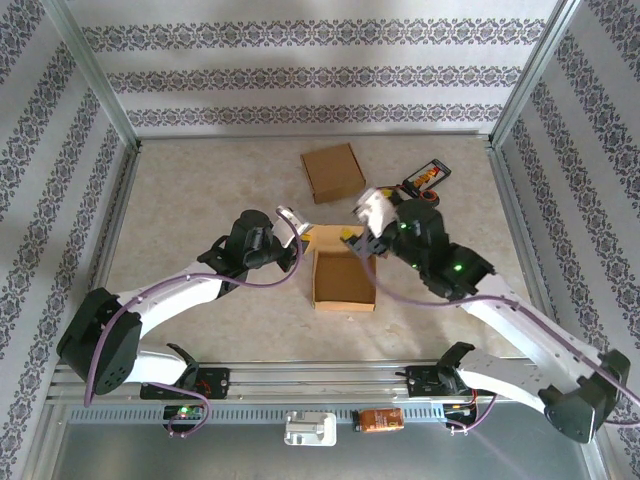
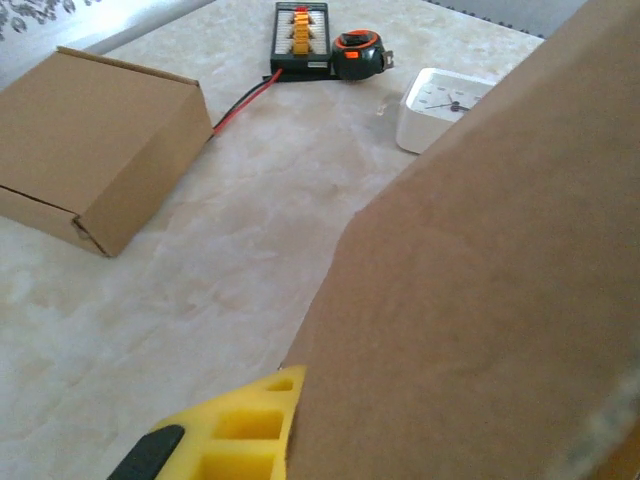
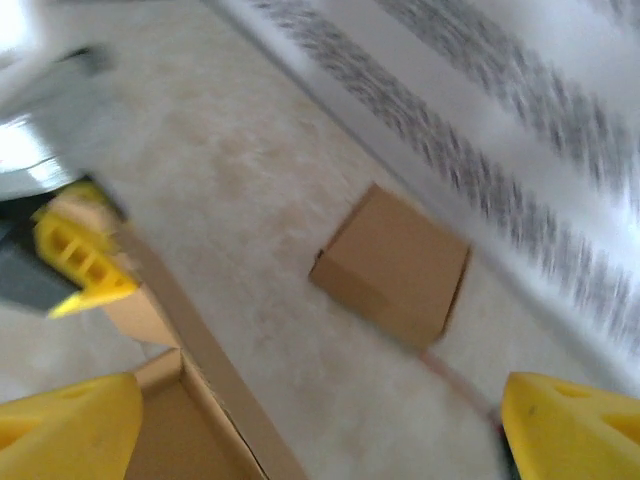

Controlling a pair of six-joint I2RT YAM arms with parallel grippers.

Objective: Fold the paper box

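The open paper box (image 1: 345, 278) lies in the middle of the table, its mouth facing up. My left gripper (image 1: 298, 233) is shut on the box's far-left flap. In the left wrist view that brown flap (image 2: 480, 300) covers the right side, pressed against one yellow finger (image 2: 235, 430). My right gripper (image 1: 362, 238) hovers at the box's far-right corner, open. In the right wrist view the right gripper (image 3: 320, 420) has its yellow fingers spread wide with nothing between them, above the box's corner (image 3: 185, 400).
A closed, folded cardboard box (image 1: 333, 171) (image 2: 95, 145) (image 3: 395, 265) sits behind the open one. A white clock (image 2: 440, 105), a black-and-orange tape measure (image 2: 358, 52) and a black charger board (image 2: 300, 28) with a red wire lie at the back right. Patterned walls enclose the table.
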